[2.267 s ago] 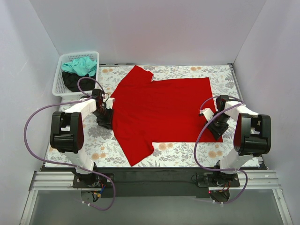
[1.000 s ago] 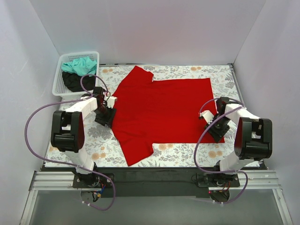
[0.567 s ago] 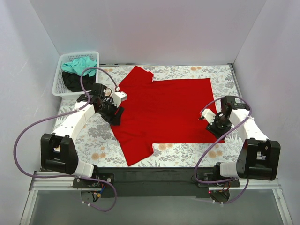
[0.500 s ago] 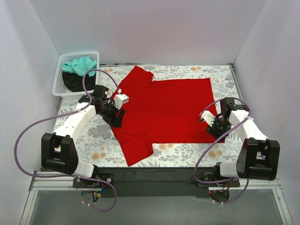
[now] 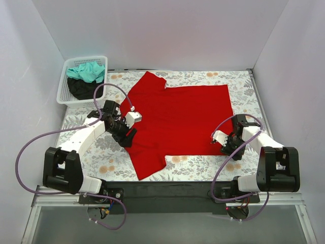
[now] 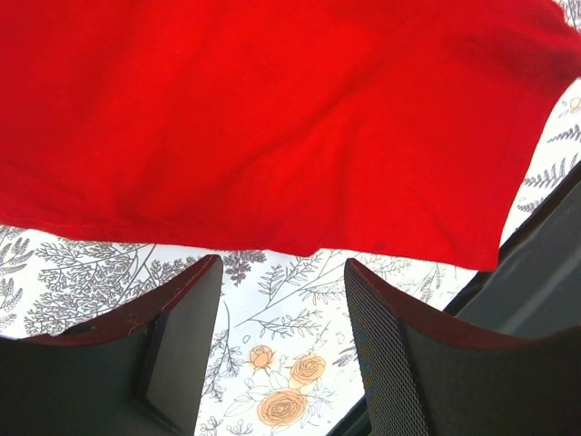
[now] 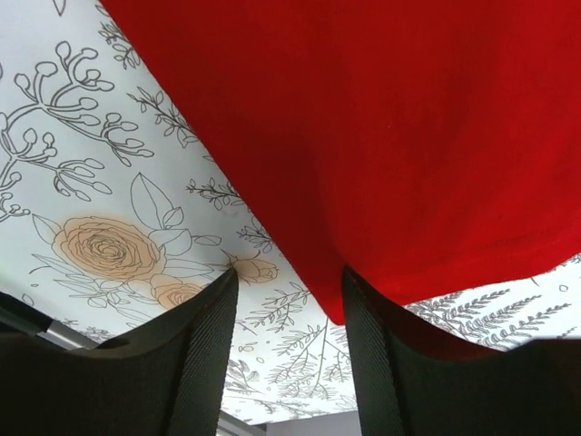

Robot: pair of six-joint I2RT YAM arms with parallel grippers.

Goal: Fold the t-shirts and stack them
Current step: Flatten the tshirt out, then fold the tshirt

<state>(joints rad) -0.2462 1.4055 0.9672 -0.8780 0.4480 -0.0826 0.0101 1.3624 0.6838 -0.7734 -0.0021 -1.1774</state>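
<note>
A bright red t-shirt (image 5: 177, 117) lies spread flat on the floral cloth, collar to the left. My left gripper (image 5: 127, 138) is at its left edge near the front sleeve. In the left wrist view the left gripper (image 6: 281, 272) stands open over bare floral cloth, with the shirt's hem (image 6: 272, 245) just past the fingertips. My right gripper (image 5: 224, 146) is at the shirt's near right corner. It is open (image 7: 289, 277), and the red corner tip (image 7: 327, 304) lies between the fingers, against the right one. Teal (image 5: 87, 71) and black (image 5: 81, 89) t-shirts lie bunched in the basket.
The white mesh basket (image 5: 66, 84) stands at the back left, on the corner of the floral cloth (image 5: 203, 165). White walls close in the back and both sides. The dark rail (image 5: 162, 190) with the arm bases runs along the near edge.
The left arm swung right and forward along the shirt's left edge and its jaws widened a lot. The right gripper moved nearer, to the shirt's front right corner. The shirt lies as before.
</note>
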